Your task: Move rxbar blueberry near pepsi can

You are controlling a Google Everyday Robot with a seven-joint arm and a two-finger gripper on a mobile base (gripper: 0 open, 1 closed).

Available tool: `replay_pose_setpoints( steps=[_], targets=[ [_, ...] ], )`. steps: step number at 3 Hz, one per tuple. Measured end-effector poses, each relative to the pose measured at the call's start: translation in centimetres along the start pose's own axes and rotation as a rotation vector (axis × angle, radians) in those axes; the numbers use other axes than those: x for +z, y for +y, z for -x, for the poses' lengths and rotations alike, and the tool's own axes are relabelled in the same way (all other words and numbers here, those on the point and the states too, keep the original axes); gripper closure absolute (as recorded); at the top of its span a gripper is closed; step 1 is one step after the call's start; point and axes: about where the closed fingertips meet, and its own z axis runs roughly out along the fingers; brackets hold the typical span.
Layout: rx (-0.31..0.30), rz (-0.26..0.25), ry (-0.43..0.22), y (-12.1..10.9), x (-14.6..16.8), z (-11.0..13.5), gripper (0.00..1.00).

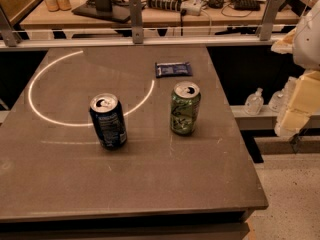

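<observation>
The rxbar blueberry is a flat dark blue wrapper lying on the far part of the grey table, right of centre. The pepsi can is dark navy with a silver top and stands upright at the table's centre left. The bar lies well apart from the can, behind it and to its right. My gripper shows as pale blocky parts at the right edge of the camera view, off the table and away from both objects.
A green can stands upright right of the pepsi can, just in front of the bar. A bright ring of light curves across the table's left half. A metal rail runs behind the table. Clear bottles stand on a low shelf to the right.
</observation>
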Motion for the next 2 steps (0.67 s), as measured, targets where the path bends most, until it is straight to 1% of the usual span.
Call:
replay_pose_setpoints(
  steps=[1,2],
  targets=[
    [0.003,-0.002,-0.005,-0.2,-0.1,0.1,0.0],
    [0.048,-0.019,-0.081,-2.7,-0.7,0.9,0.0]
  ],
)
